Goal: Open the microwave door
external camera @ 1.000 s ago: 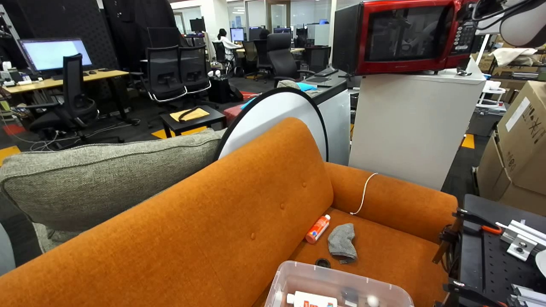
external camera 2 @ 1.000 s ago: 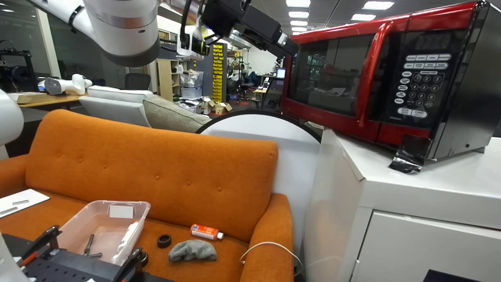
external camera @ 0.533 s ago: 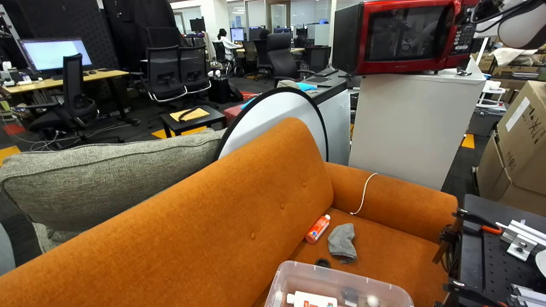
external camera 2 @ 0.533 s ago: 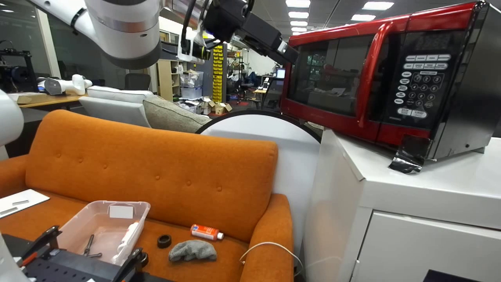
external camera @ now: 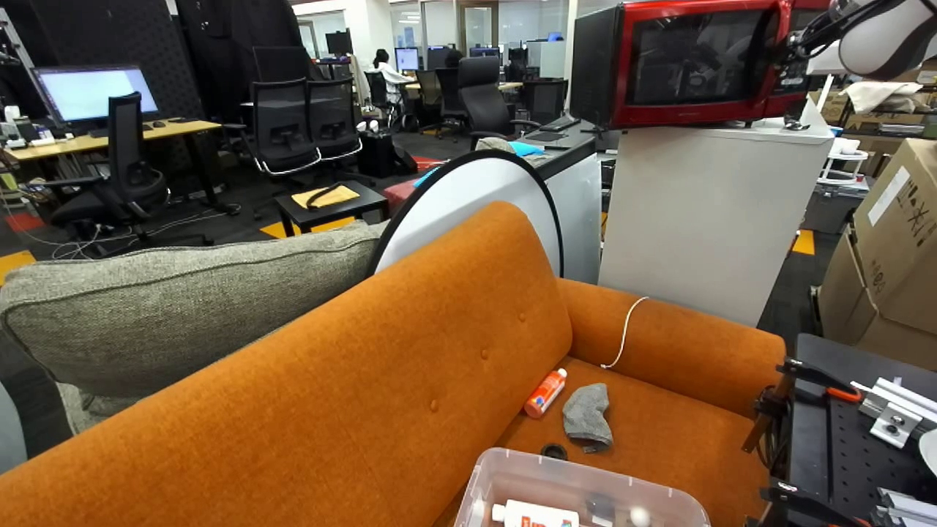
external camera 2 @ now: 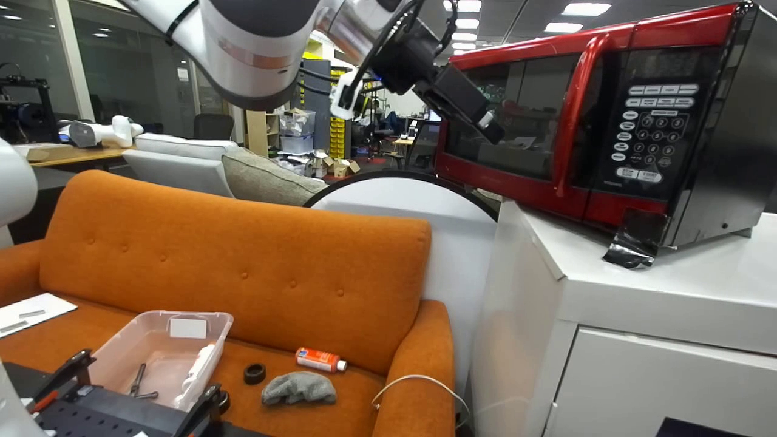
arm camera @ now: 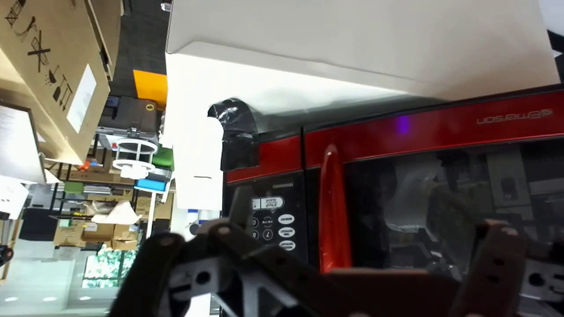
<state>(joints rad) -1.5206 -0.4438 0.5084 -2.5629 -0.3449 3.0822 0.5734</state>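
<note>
The red microwave (external camera 2: 728, 133) stands on the white cabinet and shows in both exterior views (external camera: 594, 69). Its door (external camera 2: 504, 124) is shut, flush with the control panel; a red vertical handle (external camera 2: 573, 121) is on the side towards the keypad. My gripper (external camera 2: 491, 130) is in front of the door window, to the left of the handle in that exterior view; it also shows at the microwave's right part (external camera: 787, 50). In the upside-down wrist view the gripper (arm camera: 372, 220) is open, its fingers wide apart. The handle (arm camera: 333, 211) appears between them, farther off, its lower part in this view hidden.
The white cabinet (external camera 2: 655, 364) bears the microwave, with black tape (external camera 2: 637, 237) at one front corner. An orange sofa (external camera 2: 243, 243) holds a plastic bin (external camera 2: 209, 340), a bottle, a tape roll and a grey cloth. Cardboard boxes (external camera: 893, 249) stand beside the cabinet.
The arm and gripper have moved right and down in an exterior view, across the door window towards the handle. The door has not moved.
</note>
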